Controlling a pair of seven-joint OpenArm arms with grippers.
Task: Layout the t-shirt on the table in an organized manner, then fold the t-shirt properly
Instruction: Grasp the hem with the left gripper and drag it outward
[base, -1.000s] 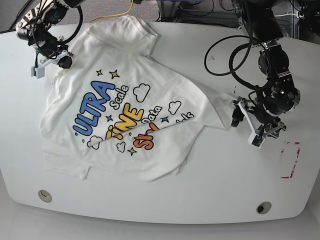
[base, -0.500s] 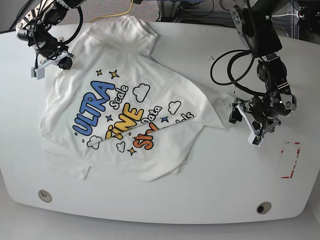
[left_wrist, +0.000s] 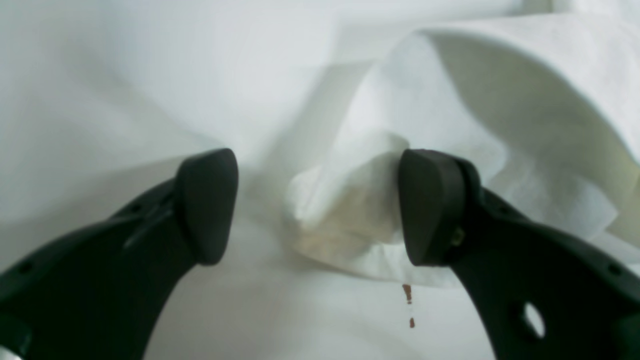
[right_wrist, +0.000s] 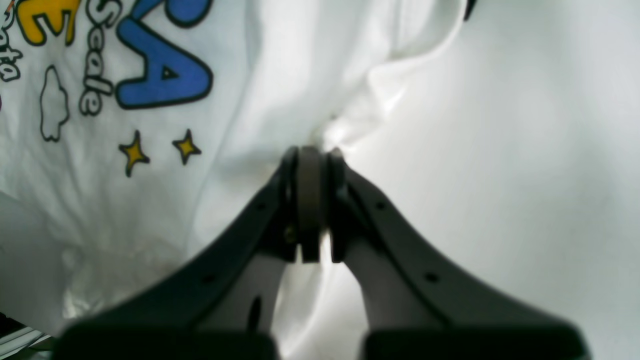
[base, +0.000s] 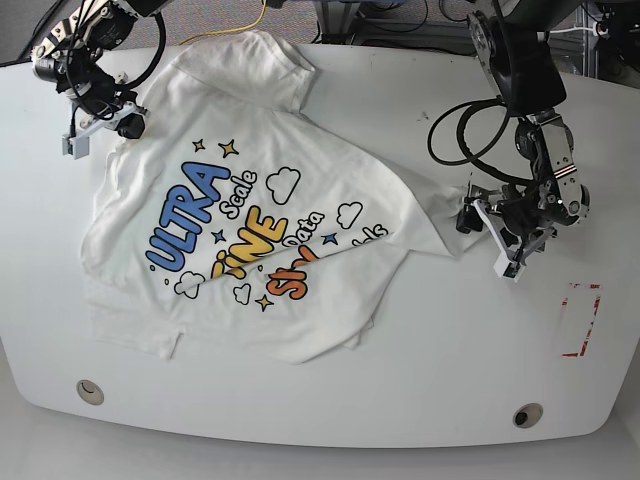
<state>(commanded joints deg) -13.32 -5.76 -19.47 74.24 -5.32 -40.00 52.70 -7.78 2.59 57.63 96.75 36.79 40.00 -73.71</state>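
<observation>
The white t-shirt lies print-up and creased on the left half of the white table. Its lower part is folded over at a slant. My right gripper is at the shirt's far left edge. In the right wrist view it is shut on a bunched bit of the shirt, next to the blue letters and yellow stars. My left gripper is at the shirt's right corner. In the left wrist view it is open, with a raised fold of white cloth between its fingers.
A red-outlined rectangle mark is on the table's right side. Two round holes sit near the front edge. Black cables loop on the table behind the left arm. Small red-brown specks lie below the fold.
My left gripper has moved a little up and towards the shirt's right corner and turned. The right gripper and the shirt have stayed put.
</observation>
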